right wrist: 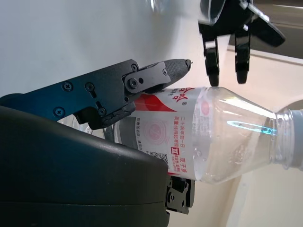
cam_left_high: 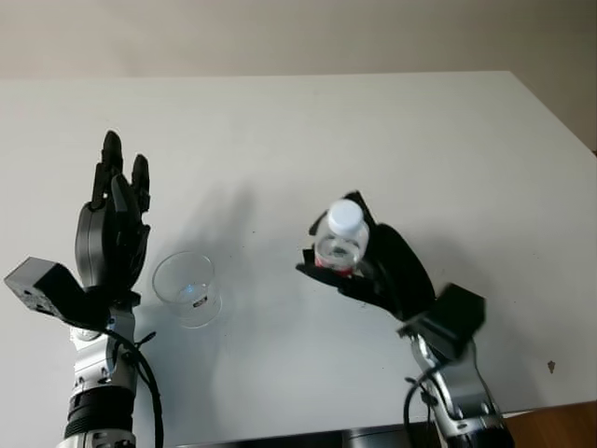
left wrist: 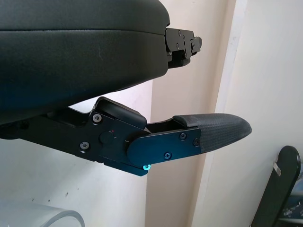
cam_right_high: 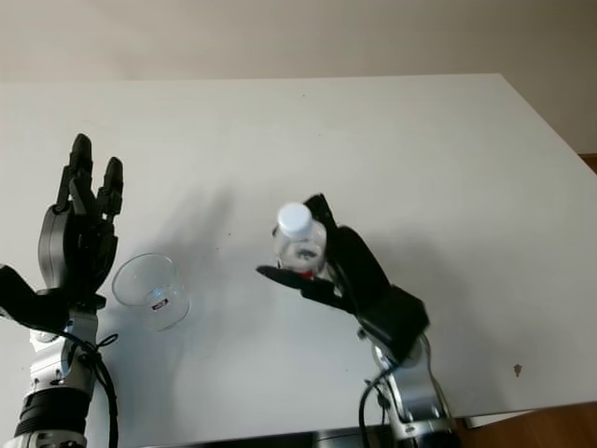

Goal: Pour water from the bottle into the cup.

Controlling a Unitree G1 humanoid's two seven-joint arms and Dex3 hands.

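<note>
Right hand [cam_left_high: 373,266] gripping upright capped bottle [cam_left_high: 341,238], left hand [cam_left_high: 114,233] open beside cup [cam_left_high: 187,287]

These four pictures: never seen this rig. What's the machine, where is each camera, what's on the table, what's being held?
This is a humanoid robot with two arms, each ending in a black three-finger hand. Two pictures come from a stereo camera on its head, looking down at a white table. The other two come from cameras at the wrists, very close to each hand.

On the table stands a clear, empty-looking plastic cup. The left hand is open, raised just beside the cup, holding nothing.

The right hand is closed around a clear plastic water bottle with a white cap and a red-and-white label. The right wrist view shows its fingers clamping the label. The bottle sits to the right of the cup, cap still on, nothing poured yet.
</note>
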